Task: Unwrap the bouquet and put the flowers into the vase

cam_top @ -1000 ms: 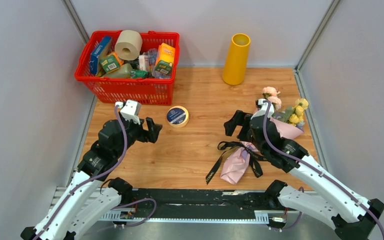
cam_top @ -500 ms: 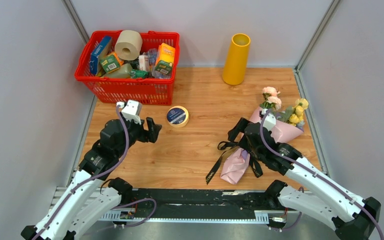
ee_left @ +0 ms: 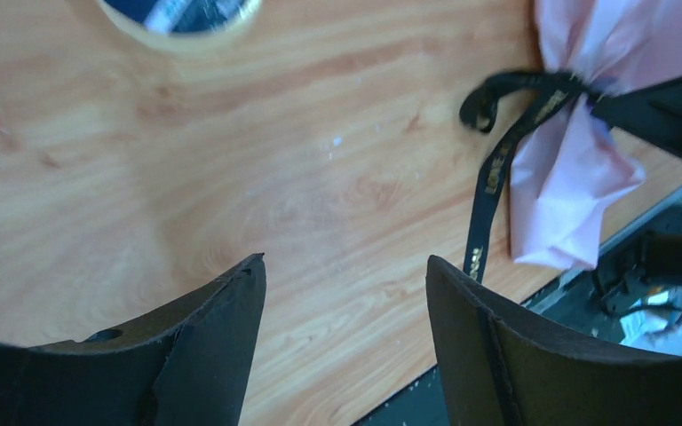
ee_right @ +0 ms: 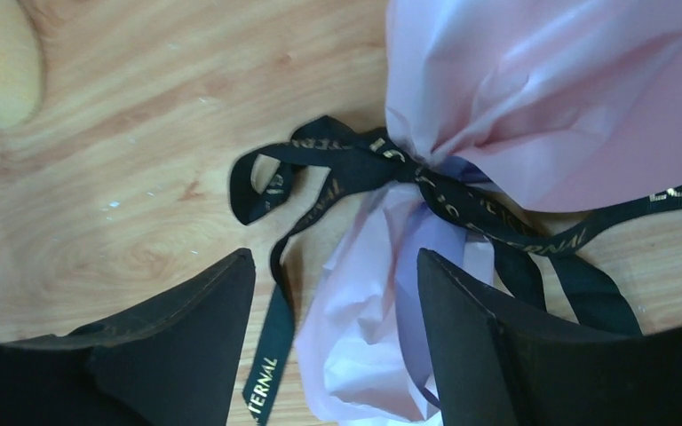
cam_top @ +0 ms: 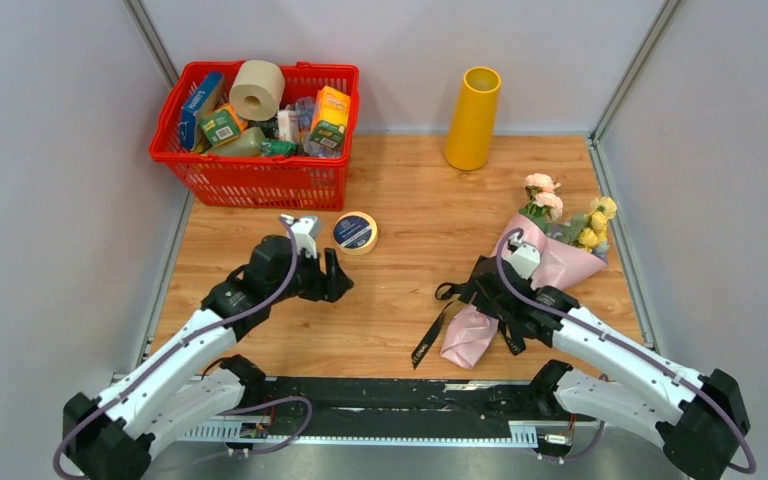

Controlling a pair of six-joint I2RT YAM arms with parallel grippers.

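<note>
**Both arms low, end effectors apart, bouquet still wrapped**

Left arm stretched forward over the mid table [cam_top: 400,210]. Left end effector [cam_top: 337,280] is wide, empty, aimed right. Right arm is bent low, and the right end effector [ee_right: 336,257] is spread over the black ribbon [ee_right: 355,160] knot, clamping nothing. Bouquet [cam_top: 565,262] lies flat on the right side, long axis near-left to far-right, flowers [cam_top: 560,205] at the far-right end. Vase [cam_top: 472,118] stands upright at the far edge, well apart.

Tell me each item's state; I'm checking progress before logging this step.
bouquet: lying on its side, wrapped
ribbon: tied around the bouquet
vase: upright, no flowers in it
left gripper: open, holding nothing
right gripper: open, low over the ribbon
basket: upright, packed with goods
tape roll: lying flat
</note>
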